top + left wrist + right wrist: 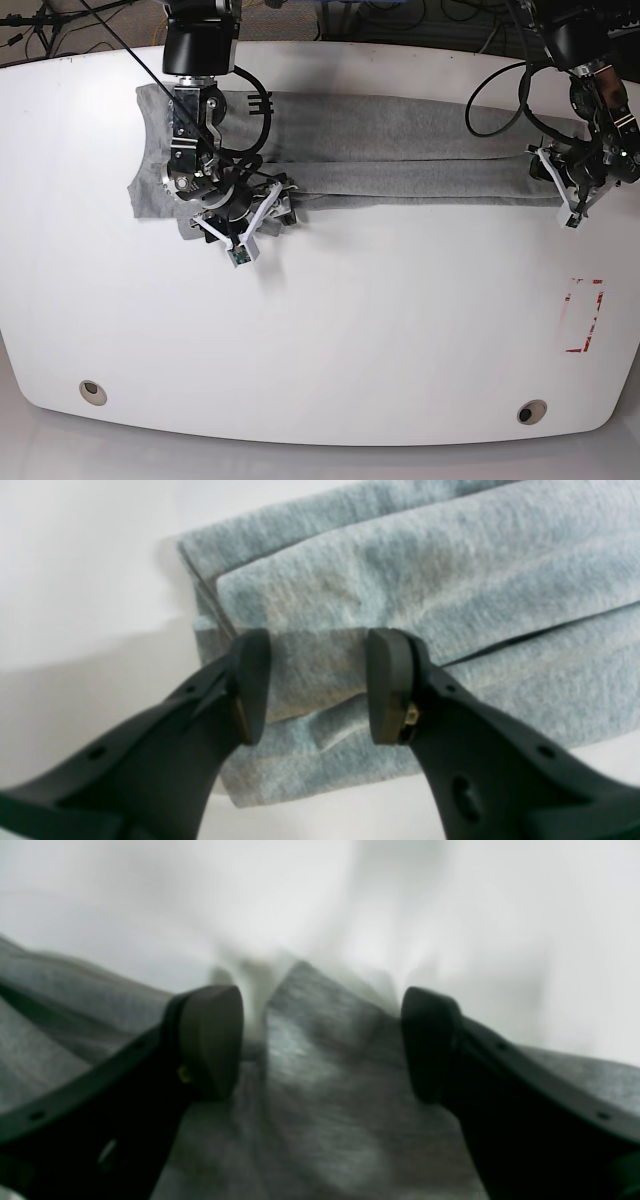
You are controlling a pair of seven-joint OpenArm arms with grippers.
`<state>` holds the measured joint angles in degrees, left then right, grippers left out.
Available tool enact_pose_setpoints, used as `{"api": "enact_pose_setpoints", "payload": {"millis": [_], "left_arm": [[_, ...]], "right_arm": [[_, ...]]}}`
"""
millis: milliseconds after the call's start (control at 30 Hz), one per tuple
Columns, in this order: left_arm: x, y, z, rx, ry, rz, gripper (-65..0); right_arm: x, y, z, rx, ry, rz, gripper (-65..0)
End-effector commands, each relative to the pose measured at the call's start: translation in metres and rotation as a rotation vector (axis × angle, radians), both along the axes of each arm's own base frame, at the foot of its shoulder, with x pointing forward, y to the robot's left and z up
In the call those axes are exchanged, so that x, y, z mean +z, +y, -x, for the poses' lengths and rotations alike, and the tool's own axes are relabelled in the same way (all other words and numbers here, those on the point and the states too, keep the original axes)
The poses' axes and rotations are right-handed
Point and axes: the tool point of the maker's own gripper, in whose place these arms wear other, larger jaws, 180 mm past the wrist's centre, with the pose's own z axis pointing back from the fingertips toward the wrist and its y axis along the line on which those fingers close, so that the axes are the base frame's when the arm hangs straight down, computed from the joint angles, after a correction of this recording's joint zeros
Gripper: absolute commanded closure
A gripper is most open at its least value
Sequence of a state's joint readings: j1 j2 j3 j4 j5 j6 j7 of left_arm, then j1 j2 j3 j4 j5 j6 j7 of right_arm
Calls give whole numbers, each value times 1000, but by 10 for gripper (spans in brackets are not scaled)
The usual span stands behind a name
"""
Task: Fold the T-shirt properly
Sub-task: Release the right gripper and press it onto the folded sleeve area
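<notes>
The grey T-shirt (400, 140) lies folded into a long narrow strip across the far half of the white table (350, 330). My left gripper (550, 175) is at the strip's right end. In the left wrist view the T-shirt (400, 580) lies below the part-open left gripper (317, 680), with nothing between its pads. My right gripper (270, 205) hovers at the strip's left part, by its near edge. In the blurred right wrist view the right gripper (320, 1040) stands open over the T-shirt (325, 1120), a cloth ridge between the fingers touching neither.
A red outlined rectangle (585, 315) is marked on the table at the near right. Cables (500, 90) hang over the far edge by the arm bases. Two round holes (92, 392) sit near the front edge.
</notes>
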<state>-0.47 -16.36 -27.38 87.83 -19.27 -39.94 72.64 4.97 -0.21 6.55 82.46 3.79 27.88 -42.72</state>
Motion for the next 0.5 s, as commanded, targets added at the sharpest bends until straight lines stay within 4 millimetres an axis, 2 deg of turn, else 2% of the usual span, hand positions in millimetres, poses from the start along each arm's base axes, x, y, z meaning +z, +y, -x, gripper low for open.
{"api": "enact_pose_setpoints", "payload": {"millis": [0, 100, 167, 200, 233, 333, 467], "left_arm": [[12, 5, -9, -3, -40, -17, -275], [12, 5, -9, -3, -39, -16, -275], [12, 6, -9, -4, -38, -18, -275], [12, 6, -8, -4, -37, -17, -275], [12, 6, -8, -4, -37, -19, -275], [12, 6, -8, -5, -36, -19, -275], [11, 6, -8, -4, -35, -17, -275]], "right_arm": [[13, -4, -13, -10, -51, -1, -434], [14, -4, -14, -11, -61, -4, -349], [14, -8, -15, -12, -64, 4, -255], [14, -10, -15, -13, -64, 9, -228], [14, -12, -15, -10, -64, 14, -168], [14, -13, -15, -12, -66, 14, -79], [20, -14, -15, -9, -84, 14, -54]]}}
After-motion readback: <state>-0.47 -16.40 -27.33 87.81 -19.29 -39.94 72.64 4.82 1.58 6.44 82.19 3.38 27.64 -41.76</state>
